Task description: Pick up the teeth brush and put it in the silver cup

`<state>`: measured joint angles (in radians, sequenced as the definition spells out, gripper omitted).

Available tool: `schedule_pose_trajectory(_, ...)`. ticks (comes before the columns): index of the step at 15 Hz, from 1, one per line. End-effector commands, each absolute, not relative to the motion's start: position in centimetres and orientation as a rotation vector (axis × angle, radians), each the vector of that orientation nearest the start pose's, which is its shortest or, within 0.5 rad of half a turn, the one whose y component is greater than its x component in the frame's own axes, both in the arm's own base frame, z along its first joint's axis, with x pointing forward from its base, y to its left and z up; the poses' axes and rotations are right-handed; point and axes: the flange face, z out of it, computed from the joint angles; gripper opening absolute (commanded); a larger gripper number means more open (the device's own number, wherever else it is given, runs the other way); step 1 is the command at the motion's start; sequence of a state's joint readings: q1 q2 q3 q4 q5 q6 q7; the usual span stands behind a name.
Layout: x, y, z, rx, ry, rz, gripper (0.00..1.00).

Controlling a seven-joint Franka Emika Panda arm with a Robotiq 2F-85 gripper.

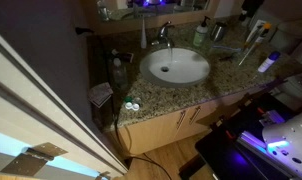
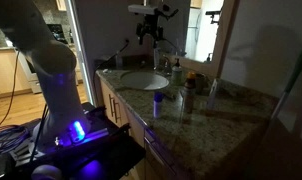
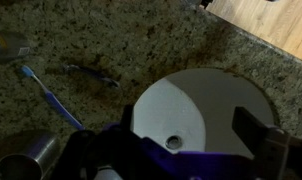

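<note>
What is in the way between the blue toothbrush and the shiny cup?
Nothing visible. In the wrist view the toothbrush lies on the counter, with only bare stone between it and the silver cup.

A white oval sink (image 1: 175,66) sits in a speckled granite counter (image 1: 236,85), with a chrome faucet (image 1: 163,34) rising at its back rim. A green soap bottle (image 1: 200,36) stands near the faucet, close to the wall. A small white case (image 1: 131,106) with one green cap lies at the counter's front corner. Pale wood cabinets (image 1: 166,125) with bar handles run beneath the counter, above a wood floor (image 1: 156,165). In an exterior view, a mirror (image 2: 206,30) hangs over the counter and cables (image 2: 13,132) trail across the floor. The wrist view looks down into the sink, its drain (image 3: 173,143) at the centre.
</note>
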<state>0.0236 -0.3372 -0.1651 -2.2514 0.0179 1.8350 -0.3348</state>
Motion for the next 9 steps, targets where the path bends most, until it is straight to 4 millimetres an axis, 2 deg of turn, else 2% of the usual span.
schedule_pose_trajectory(1,43.8,-6.6,49.2,-3.036,-0.303,0.100,1.00)
schedule_pose_trajectory(3,46.9,-7.9,47.1,-3.009,-0.043,0.081,1.00)
schedule_pose_trajectory(6,49.3,-14.5,46.4,-2.991,0.209,0.047,1.00)
schedule_pose_trajectory(8,49.6,-18.5,46.6,-2.963,0.378,0.020,1.00)
schedule_pose_trajectory(9,48.3,-15.5,46.5,-2.988,0.250,0.034,1.00)
